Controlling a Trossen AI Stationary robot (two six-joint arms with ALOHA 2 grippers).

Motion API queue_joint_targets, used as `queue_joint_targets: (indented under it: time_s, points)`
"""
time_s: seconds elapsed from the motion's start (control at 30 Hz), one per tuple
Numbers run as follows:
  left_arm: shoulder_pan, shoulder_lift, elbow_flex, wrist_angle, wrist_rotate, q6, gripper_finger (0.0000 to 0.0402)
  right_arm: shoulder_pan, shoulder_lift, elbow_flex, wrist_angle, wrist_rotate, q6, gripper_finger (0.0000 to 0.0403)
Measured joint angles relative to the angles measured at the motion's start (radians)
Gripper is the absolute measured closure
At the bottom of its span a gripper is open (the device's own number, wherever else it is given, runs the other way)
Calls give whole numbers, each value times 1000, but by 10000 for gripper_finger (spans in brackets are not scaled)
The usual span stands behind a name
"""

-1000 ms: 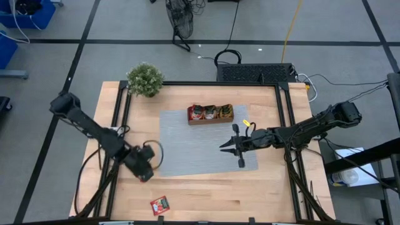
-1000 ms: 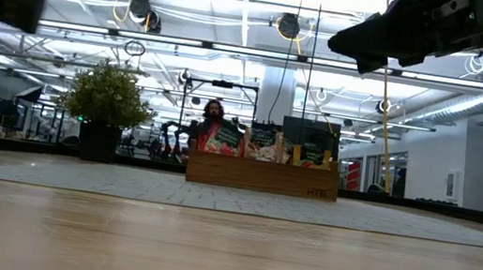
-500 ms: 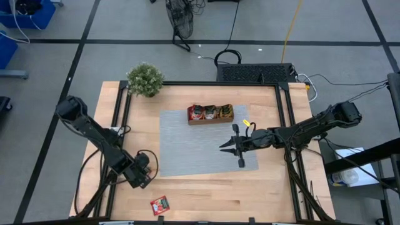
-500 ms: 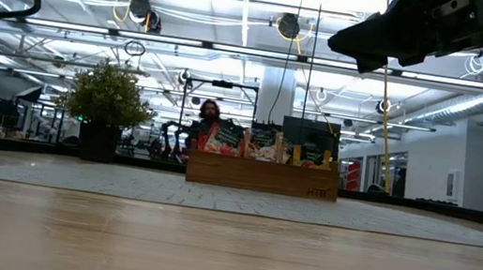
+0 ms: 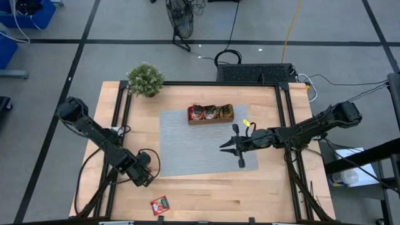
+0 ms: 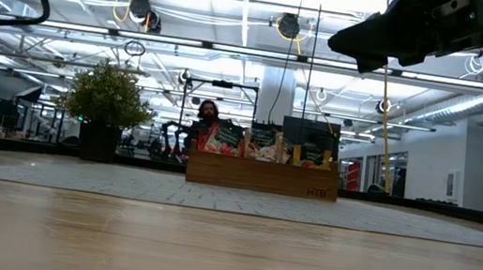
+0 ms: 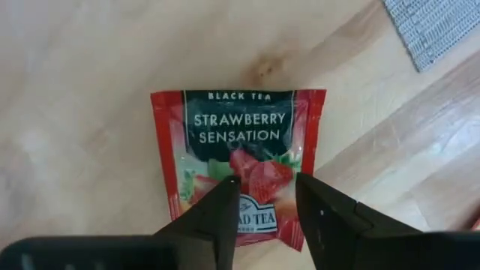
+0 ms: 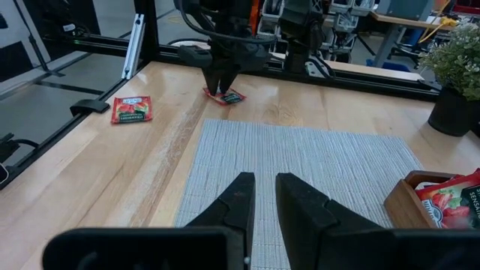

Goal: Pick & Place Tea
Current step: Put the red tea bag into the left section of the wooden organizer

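Working down from the whole table [image 5: 206, 194]: the grey mat [image 5: 200, 153] covers its middle, and the wooden tray [image 5: 211, 119] at the mat's far edge already holds upright packets. My right gripper [image 5: 232, 150] waits over the mat's right part, with its fingers a little apart and nothing between them.

My left gripper [image 7: 266, 180] is at work low over bare wood, just off the mat's near left corner. Its fingers stand a little apart over the face of a red strawberry tea packet [image 7: 240, 135] and are not yet clamped. The packet lies flat on the wood. A second red packet [image 5: 159, 205] lies by itself nearer the table's front edge.

I judge the step in hand to be the pick. A flat wrapper gives little to bite, so I want both fingertips [image 7: 225, 202] down on the packet, then a slow close so the foil buckles up between them and does not slide out. My fingers sit toward one end of the packet, not its middle. I expect the free end to droop when lifted, so a straight rise comes first.

The packet is nearly square, a touch longer than wide. Its long axis runs roughly in line with my reach, twisted slightly off it. The titled dark end points away from my wrist and the brand end lies under my fingers.
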Motion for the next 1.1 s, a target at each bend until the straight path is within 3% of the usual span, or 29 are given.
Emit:
queue_joint_targets:
  time_s: [0.07, 0.2, 0.5, 0.7, 0.83, 1.0, 1.1]
  points:
    - [23, 0, 1, -19, -15, 45, 255, 0, 0, 0, 0, 0, 0, 360]
    - [89, 4, -3, -89, -138, 161, 237, 0, 0, 0, 1, 0, 0, 360]
    - [190, 6, -8, -1, -206, 492, 193, 0, 0, 0, 7, 0, 19, 360]
    - [211, 7, -2, 23, -190, 606, 187, 0, 0, 0, 0, 0, 17, 360]
    - [242, 16, 86, -131, -103, 750, 187, 0, 0, 0, 0, 0, 15, 360]
    - [257, 12, 213, -315, -181, 821, 187, 0, 0, 0, 0, 0, 10, 360]
    - [256, 8, 218, -347, -156, 793, 187, 0, 0, 0, -1, 0, 10, 360]
